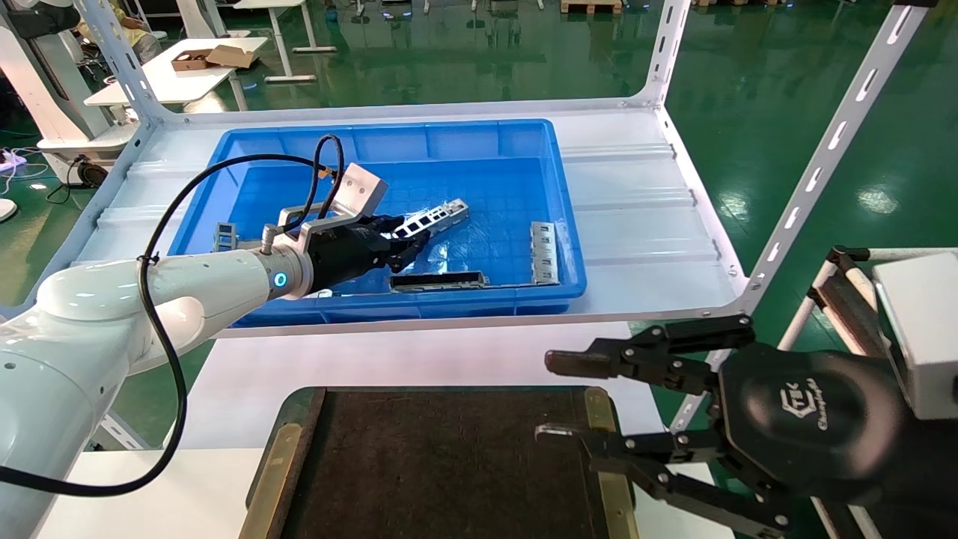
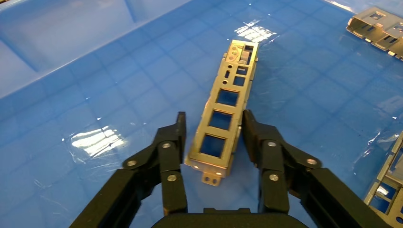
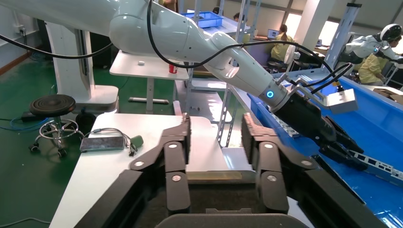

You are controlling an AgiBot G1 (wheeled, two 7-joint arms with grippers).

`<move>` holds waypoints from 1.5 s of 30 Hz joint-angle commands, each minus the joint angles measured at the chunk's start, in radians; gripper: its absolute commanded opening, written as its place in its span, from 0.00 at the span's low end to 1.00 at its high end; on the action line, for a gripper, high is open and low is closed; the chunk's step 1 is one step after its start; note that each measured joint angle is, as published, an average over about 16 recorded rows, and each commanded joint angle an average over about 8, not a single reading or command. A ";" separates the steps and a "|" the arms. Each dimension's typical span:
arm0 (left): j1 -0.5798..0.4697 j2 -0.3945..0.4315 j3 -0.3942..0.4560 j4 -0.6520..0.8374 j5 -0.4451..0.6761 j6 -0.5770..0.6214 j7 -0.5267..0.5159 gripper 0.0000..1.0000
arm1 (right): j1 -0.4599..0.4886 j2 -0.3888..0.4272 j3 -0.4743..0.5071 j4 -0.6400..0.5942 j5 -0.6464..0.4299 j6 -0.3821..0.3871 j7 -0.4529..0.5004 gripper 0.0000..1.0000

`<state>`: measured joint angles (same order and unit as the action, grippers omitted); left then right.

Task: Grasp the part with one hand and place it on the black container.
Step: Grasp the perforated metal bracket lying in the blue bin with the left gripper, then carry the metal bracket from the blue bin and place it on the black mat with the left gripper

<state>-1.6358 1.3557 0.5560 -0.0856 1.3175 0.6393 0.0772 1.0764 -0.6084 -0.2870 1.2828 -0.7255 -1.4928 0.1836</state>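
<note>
The part (image 1: pixel 432 219), a slim silver bar with square windows, lies in the blue bin and also shows in the left wrist view (image 2: pixel 223 118). My left gripper (image 1: pixel 413 247) reaches into the bin, and in its wrist view (image 2: pixel 214 115) the open jaws straddle the bar's near end. One finger (image 2: pixel 254 137) touches its side; the other stands a little apart. The black container (image 1: pixel 434 464) is a flat dark tray with brass side strips at the near edge. My right gripper (image 1: pixel 546 397) hangs open and empty over the tray's right edge, as its own view (image 3: pixel 216 119) shows.
The blue bin (image 1: pixel 419 308) sits on a white shelf (image 1: pixel 644 217) with slotted posts. It also holds a darker bar (image 1: pixel 438 282), another silver bar (image 1: pixel 544 253) and a small piece (image 1: pixel 224 236). More parts show in the left wrist view (image 2: pixel 375 26).
</note>
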 commanded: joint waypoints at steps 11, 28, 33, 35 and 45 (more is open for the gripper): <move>0.000 0.000 0.010 -0.028 -0.025 -0.013 -0.037 0.00 | 0.000 0.000 -0.001 0.000 0.001 0.000 0.000 0.00; -0.070 -0.126 -0.047 -0.083 -0.154 0.400 -0.021 0.00 | 0.000 0.001 -0.002 0.000 0.001 0.001 -0.001 0.00; -0.067 -0.187 -0.062 -0.100 -0.186 0.569 -0.015 0.00 | 0.000 0.001 -0.002 0.000 0.002 0.001 -0.001 0.00; -0.061 -0.208 -0.066 -0.111 -0.196 0.625 -0.020 0.00 | 0.001 0.001 -0.002 0.000 0.002 0.001 -0.001 0.00; 0.036 -0.314 -0.077 -0.248 -0.243 0.851 -0.091 0.00 | 0.001 0.001 -0.003 0.000 0.002 0.001 -0.001 0.00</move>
<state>-1.5845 1.0402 0.4800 -0.3552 1.0718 1.4793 -0.0207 1.0770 -0.6071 -0.2899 1.2828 -0.7234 -1.4915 0.1821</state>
